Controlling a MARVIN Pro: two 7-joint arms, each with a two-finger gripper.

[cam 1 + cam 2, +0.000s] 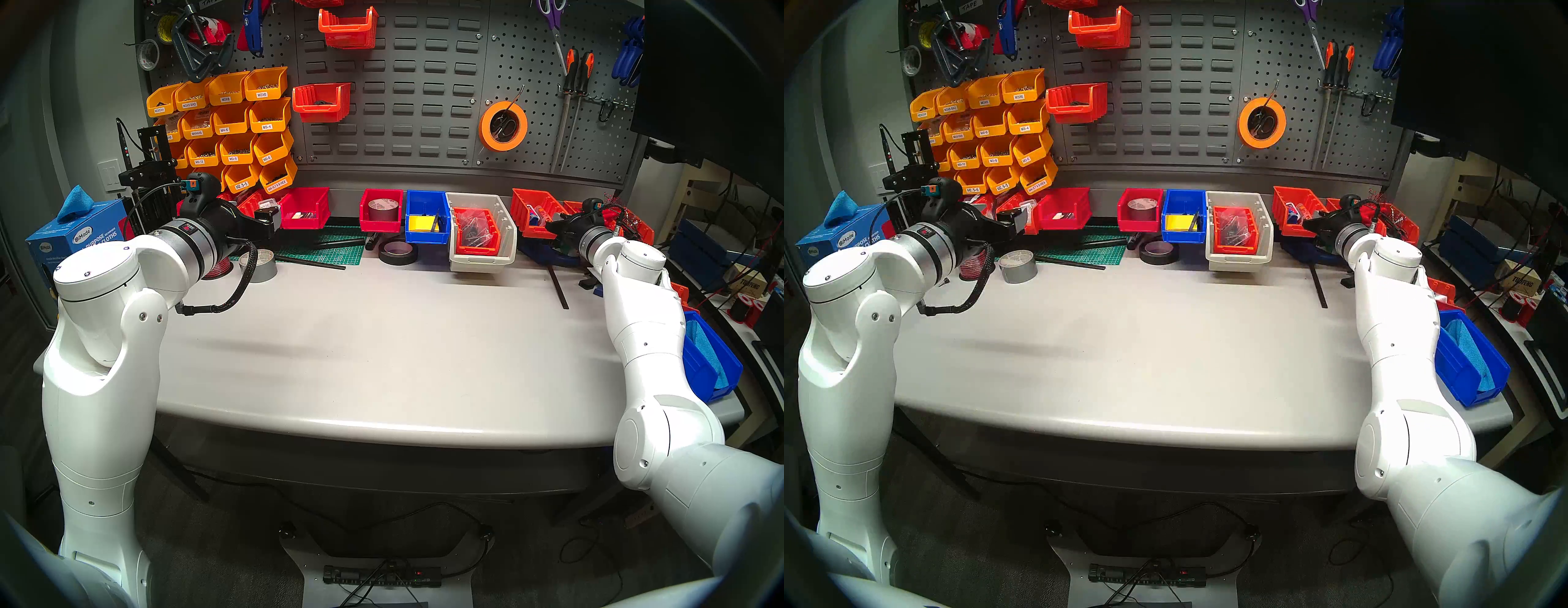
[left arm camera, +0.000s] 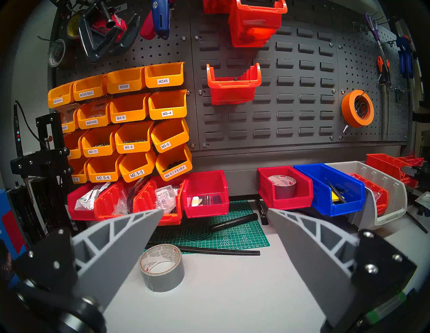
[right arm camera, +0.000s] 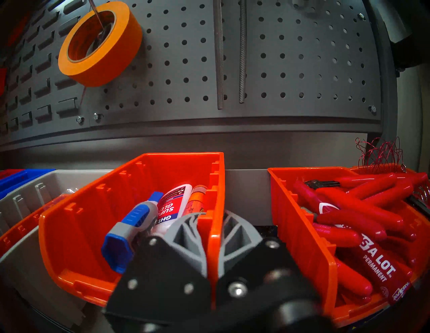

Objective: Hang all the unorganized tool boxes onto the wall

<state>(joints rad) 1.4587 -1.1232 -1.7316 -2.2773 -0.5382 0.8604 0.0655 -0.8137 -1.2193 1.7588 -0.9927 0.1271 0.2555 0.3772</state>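
Observation:
In the right wrist view my right gripper (image 3: 213, 221) is shut on the right side wall of an orange-red tool box (image 3: 93, 232) holding glue bottles, one finger inside and one outside. That tool box (image 1: 536, 212) stands at the table's back right below the wall (image 1: 407, 106). Three orange-red tool boxes (image 1: 348, 27) (image 1: 322, 102) hang on the louvred panel. Bright red tool boxes (image 1: 305, 208) (image 1: 381, 210) sit along the table's back. My left gripper (image 2: 215, 210) is open and empty, hovering at the back left (image 1: 269, 216).
Yellow-orange labelled bins (image 1: 229, 127) fill the left pegboard. A blue bin (image 1: 426, 216), a white bin (image 1: 479, 261) holding an orange one, tape rolls (image 1: 259, 263) (image 1: 397, 252) and a green mat (image 1: 331, 250) crowd the back. Another orange bin (image 3: 302, 221) with red-handled tools stands right of the gripped one.

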